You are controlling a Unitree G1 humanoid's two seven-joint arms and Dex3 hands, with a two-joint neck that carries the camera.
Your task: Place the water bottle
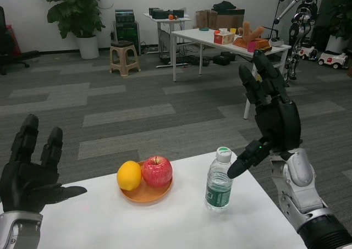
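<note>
- Though small, clear plastic water bottle with white cap and green label stands upright on white tabletop, just right of orange plate.
- Probably light, thin-walled, slippery; best gripped mid-body.
- Right hand beside cap, fingers spread, holding nothing; left hand likewise.

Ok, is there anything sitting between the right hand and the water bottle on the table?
Nothing visible. The right hand is raised open just right of the water bottle, its thumb close to the cap. The plate with the apple and orange lies on the bottle's other side.
</note>
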